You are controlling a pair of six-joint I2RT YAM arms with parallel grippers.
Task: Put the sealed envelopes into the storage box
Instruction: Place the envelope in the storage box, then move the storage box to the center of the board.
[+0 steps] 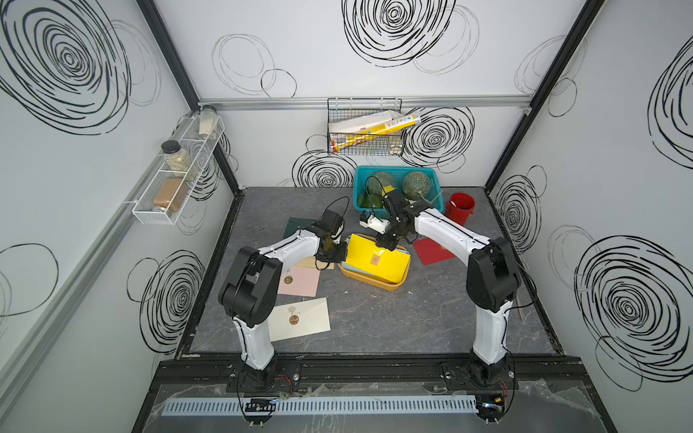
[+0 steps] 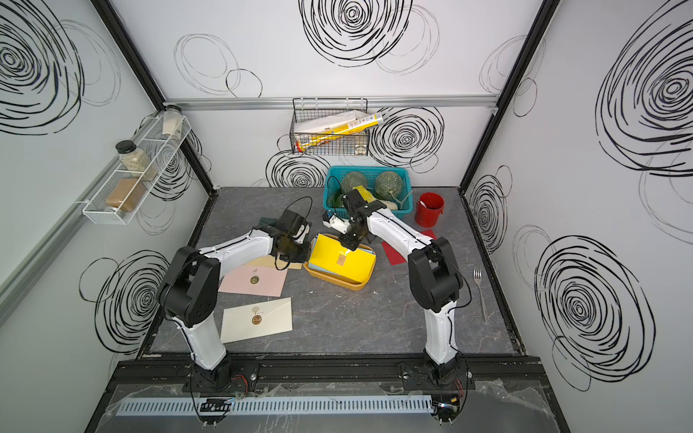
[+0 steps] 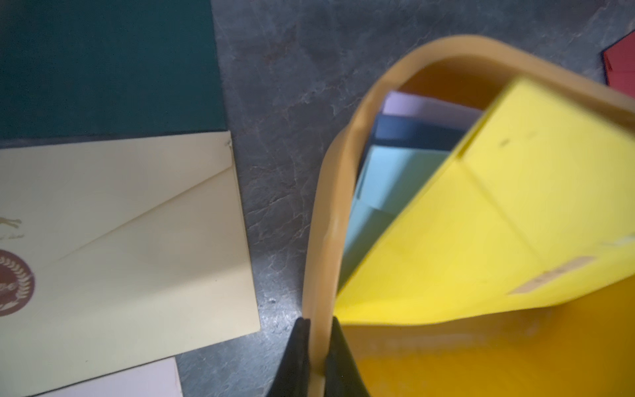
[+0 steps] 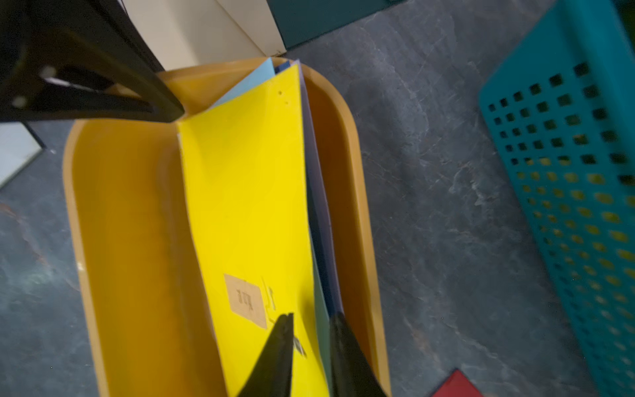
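The mustard storage box (image 1: pixel 375 283) (image 2: pixel 337 281) sits mid-table. My left gripper (image 1: pixel 339 255) (image 3: pixel 318 321) is shut on its rim (image 3: pixel 330 206). A yellow envelope (image 1: pixel 378 258) (image 4: pixel 247 192) leans tilted across the box, over light blue (image 3: pixel 385 178), navy (image 3: pixel 412 132) and lilac (image 3: pixel 422 108) envelopes. My right gripper (image 1: pixel 388 245) (image 4: pixel 311 318) stands at the yellow envelope's far edge, jaws apart, one finger each side. On the table lie dark green (image 1: pixel 296 226), tan (image 3: pixel 137 257), pink (image 1: pixel 300 281), cream (image 1: pixel 302 318) and red (image 1: pixel 433 251) envelopes.
A teal basket (image 1: pixel 393 169) holding melons stands behind the box, a red cup (image 1: pixel 460 212) to its right. A small white device (image 1: pixel 371 221) is fixed to my right wrist. A fork (image 2: pixel 480 288) lies near the right wall.
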